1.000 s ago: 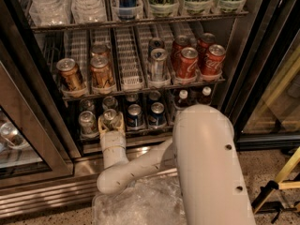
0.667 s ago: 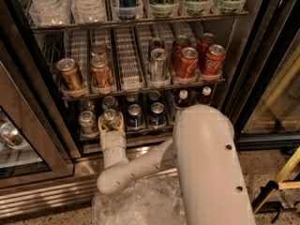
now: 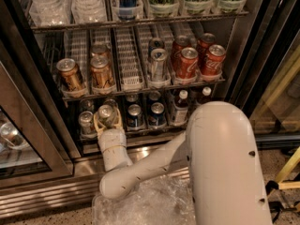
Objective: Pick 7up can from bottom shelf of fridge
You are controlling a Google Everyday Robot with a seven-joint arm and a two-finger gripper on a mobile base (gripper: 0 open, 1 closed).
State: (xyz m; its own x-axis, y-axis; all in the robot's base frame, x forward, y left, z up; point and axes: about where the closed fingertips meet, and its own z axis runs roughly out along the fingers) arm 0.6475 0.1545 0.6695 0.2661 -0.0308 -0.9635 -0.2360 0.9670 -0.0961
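— Anything different from a second ago?
— Yes. The gripper (image 3: 107,121) has closed and risen a little at the left of the fridge's (image 3: 49,114) bottom shelf (image 3: 140,131), its jaws clasped on the 7up can (image 3: 105,111).
— And the can?
— Upright in the gripper, lifted off the rack.

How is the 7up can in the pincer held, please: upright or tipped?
Upright. The 7up can is held just above the bottom shelf, front left, its silver lid facing up, with the pincer at it.
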